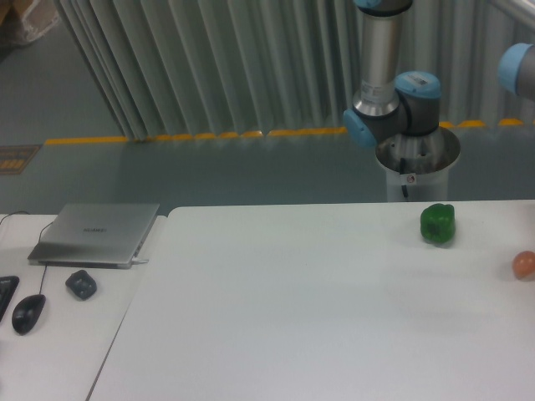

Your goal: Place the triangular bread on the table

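The triangular bread is out of view. The large white table [301, 309] fills the lower middle and right of the view. My gripper has left the picture past the right edge; only the arm's blue-capped joints [393, 113] and a sliver of a joint [520, 71] at the right edge show.
A green bell pepper [438, 224] stands near the table's back right. A small orange-pink ball [524, 265] lies at the right edge. On the narrower desk at left are a closed laptop [96, 234], a dark small object [81, 284] and a mouse [28, 313].
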